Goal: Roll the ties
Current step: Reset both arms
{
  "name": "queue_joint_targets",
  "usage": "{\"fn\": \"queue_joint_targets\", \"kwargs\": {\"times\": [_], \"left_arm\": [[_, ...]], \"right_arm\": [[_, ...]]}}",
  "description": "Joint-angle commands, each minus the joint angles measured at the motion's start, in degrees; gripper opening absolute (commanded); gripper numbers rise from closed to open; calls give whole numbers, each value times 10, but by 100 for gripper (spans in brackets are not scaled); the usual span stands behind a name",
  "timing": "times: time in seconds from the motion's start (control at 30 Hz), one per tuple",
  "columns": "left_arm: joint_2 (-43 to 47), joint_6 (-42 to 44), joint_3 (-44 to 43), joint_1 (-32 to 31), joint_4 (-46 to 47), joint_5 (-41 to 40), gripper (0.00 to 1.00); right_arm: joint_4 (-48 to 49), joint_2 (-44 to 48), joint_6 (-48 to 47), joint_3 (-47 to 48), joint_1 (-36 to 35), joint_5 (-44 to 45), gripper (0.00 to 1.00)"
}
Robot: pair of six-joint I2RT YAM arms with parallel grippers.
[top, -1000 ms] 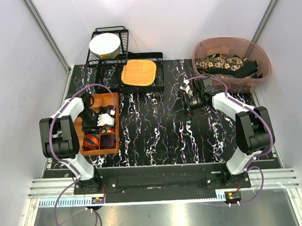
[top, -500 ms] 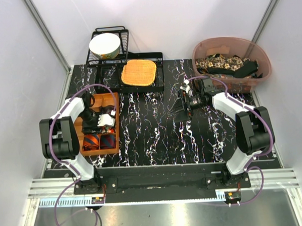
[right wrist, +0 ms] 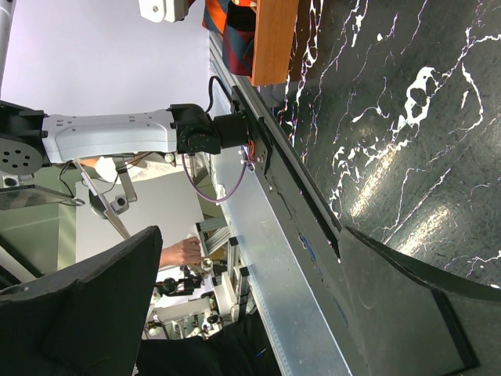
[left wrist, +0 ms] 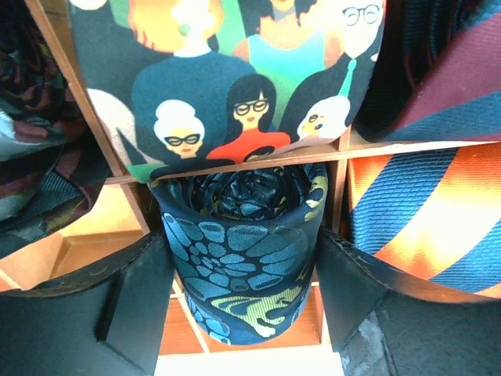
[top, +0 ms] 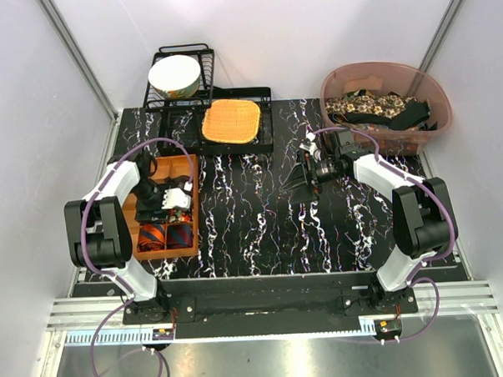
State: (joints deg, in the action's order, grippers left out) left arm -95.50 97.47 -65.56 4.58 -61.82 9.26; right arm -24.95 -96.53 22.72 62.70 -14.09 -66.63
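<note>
Down in the wooden tray (top: 195, 241) at the left of the table (top: 253, 230): left gripper (top: 172, 199), jaws closed on the dark blue tie (left wrist: 239, 262), one finger (left wrist: 129, 309) pressed to each side. Tie wound into a tight roll, teal and yellow print outward, set in one compartment. Long axis of the roll running bottom to top in the wrist view, spiral end at the top, right at the divider; standing or lying, impossible to tell. Just to its right, navy-orange striped tie (left wrist: 423, 207) in the next compartment; beyond the divider, a tie printed with faces (left wrist: 235, 86). More ties (top: 373, 108) loose in the pink bin (top: 436, 118) at the far right. Over the middle of the table, right gripper (top: 304, 176), jaws wide apart, nothing between them, well apart from the tray. At the back, orange mat (top: 230, 121) on a black rack (top: 266, 142)
</note>
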Motion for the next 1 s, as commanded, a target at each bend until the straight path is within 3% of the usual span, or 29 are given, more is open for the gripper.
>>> {"fn": "queue_joint_targets", "kwargs": {"times": [0.0, 0.6, 0.97], "left_arm": [[26, 7, -19, -3, -33, 16, 73], [57, 15, -30, -3, -57, 11, 78], [59, -9, -85, -2, -51, 10, 79]], "right_arm": [[3, -1, -7, 23, 5, -11, 100], [2, -1, -7, 29, 6, -17, 100], [-1, 22, -7, 32, 7, -14, 100]]}}
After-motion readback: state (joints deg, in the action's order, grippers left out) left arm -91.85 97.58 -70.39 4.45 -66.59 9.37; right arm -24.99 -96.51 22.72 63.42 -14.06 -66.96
